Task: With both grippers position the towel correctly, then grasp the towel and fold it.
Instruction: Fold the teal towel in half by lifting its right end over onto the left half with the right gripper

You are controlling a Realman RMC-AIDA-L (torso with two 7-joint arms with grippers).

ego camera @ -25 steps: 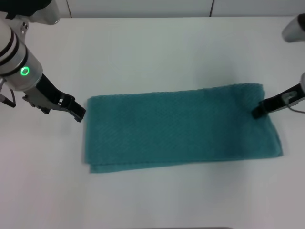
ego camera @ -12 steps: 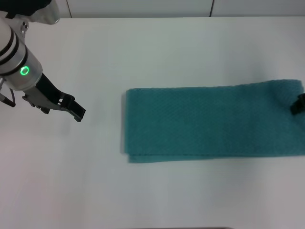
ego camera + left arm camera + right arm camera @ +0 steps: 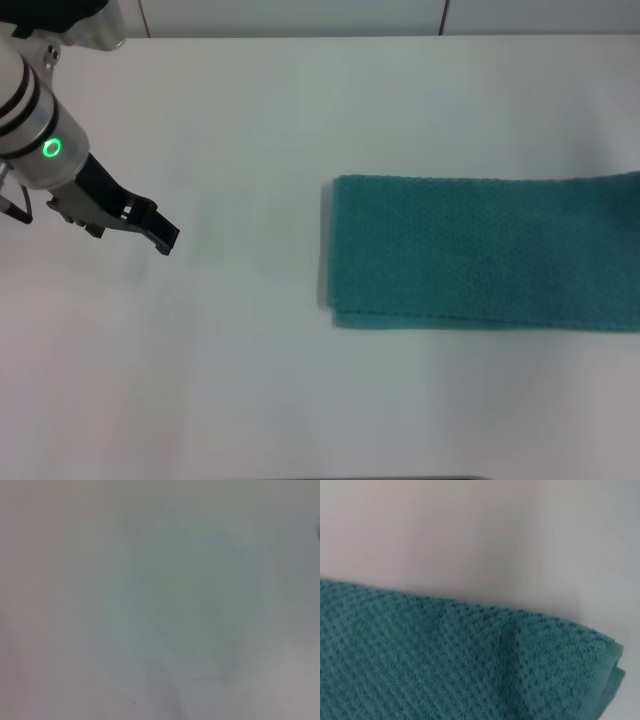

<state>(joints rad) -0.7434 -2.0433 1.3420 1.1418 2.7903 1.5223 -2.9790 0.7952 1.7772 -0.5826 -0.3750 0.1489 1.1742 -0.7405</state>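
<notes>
- Positioning is the step in hand, judging by how things lie: the towel (image 3: 485, 252) is laid out flat in doubled layers on the white bench (image 3: 300, 100), and no fresh fold is visible yet.
- Towel placement: it sits far to the robot's right side of the bench, its long axis running left to right, and its right end runs out of the head view. Its left short edge lies near the middle of the bench.
- The left gripper (image 3: 165, 240) hovers over bare bench on the robot's left, well apart from the towel's nearest edge. Its jaws hold nothing, though I cannot tell for certain how far open they are. The left wrist view shows only blank bench surface.
- The right gripper is out of the head view, and its jaws grip the cloth. The right wrist view looks closely onto the towel (image 3: 445, 665), with a rounded, hemmed corner and a layered edge against the bench.
- Next move, as I judge it: the towel seems off-centre for a two-handed fold, so it probably needs bringing back between the arms, or the left gripper must reach across to the left short edge, before each gripper takes a corner.
</notes>
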